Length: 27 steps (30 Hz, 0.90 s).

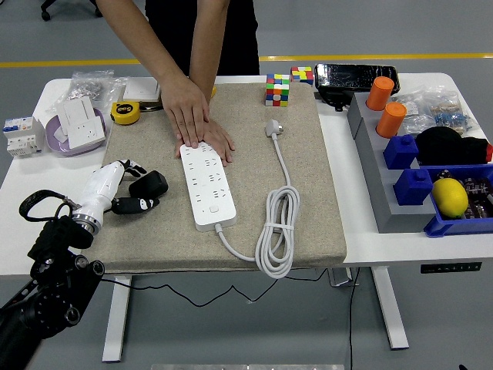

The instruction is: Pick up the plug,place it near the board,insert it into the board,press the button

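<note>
Plug (272, 126): the black one, lying on the beige mat (308, 193), left of the board (206, 183); right at the left hand's fingers.
Cable (279, 231): coiled near the mat's front edge.
Left hand: at the mat's left edge, fingers relaxed, holding nothing.
Person's hands (196, 116): pressed flat on the board's far end.

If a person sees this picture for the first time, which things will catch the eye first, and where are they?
A person's hands reach in from the far side and press on the far end of the white power strip, which lies on the beige mat in the middle. Its white plug lies loose to the right, unplugged, with the cable coiled near the front. At the left, the robot's white left hand rests on the mat, fingers relaxed.
</note>
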### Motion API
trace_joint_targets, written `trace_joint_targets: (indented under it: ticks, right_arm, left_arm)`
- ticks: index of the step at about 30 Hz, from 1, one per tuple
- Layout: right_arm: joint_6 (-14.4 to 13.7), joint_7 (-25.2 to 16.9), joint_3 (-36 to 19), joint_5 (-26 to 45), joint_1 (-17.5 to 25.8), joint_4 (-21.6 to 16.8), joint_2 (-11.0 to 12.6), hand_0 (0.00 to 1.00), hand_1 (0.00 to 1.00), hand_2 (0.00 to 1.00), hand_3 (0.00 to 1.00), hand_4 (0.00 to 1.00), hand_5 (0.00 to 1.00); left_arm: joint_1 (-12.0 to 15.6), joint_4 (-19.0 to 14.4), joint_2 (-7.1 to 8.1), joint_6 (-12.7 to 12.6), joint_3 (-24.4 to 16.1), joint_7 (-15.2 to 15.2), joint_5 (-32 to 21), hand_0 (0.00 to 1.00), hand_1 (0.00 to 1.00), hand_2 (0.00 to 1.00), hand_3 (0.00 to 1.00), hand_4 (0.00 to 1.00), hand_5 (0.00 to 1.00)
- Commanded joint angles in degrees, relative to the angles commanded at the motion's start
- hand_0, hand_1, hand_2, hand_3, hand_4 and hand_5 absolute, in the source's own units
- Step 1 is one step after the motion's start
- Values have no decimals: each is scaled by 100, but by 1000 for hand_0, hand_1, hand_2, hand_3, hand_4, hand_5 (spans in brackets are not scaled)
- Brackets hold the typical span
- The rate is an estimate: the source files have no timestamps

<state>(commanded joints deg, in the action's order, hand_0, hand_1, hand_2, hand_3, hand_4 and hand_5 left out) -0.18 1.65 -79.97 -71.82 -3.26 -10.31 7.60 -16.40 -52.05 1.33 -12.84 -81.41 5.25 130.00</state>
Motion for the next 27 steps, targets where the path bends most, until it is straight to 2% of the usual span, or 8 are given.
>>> trace_joint_targets:
  ticks: [2, 3, 14, 15, 20, 21, 26, 27]
  right_arm:
    - [0, 2, -8, -5, 0, 0, -3, 855, 789, 770, 813, 998, 998]
    - [-1, 2, -11, -6, 0, 0, -3, 856, 789, 770, 813, 998, 998]
    - [-2, 5, 1, 2, -1, 0, -9, 856, 789, 771, 813, 998, 998]
    - [-2, 6, 2, 1, 0, 0, -9, 856, 788, 770, 813, 998, 998]
    - [-2, 2, 10, 10, -8, 0, -8, 856, 788, 770, 813, 998, 998]
    - [-3, 3, 2, 5, -10, 0, -9, 856, 788, 771, 813, 998, 998]
    - [-5, 6, -5, 5, -10, 0, -7, 856, 788, 771, 813, 998, 998]
    - [-5, 7, -5, 5, -9, 0, -5, 857, 788, 769, 813, 998, 998]
  left_arm:
    - [-7, 5, -6, 16, -10, -2, 0, 778, 749, 581, 509, 927, 266]
    - [-9, 9, -8, 22, -13, -4, 0, 770, 685, 451, 466, 886, 314]
    - [-6, 35, -25, 80, -32, -14, 0, 758, 636, 385, 418, 782, 370]
    - [-5, 23, -25, 78, -29, -10, 0, 719, 533, 310, 356, 558, 421]
    - [4, -68, -10, 47, -3, 7, 0, 719, 533, 310, 356, 558, 421]
    - [3, -84, -5, 48, 2, 10, 0, 674, 434, 281, 302, 451, 409]
    - [1, -186, 55, 101, 107, 26, 0, 674, 434, 281, 302, 451, 409]
    - [-4, -218, 79, 128, 154, 27, 0, 685, 412, 271, 290, 381, 331]
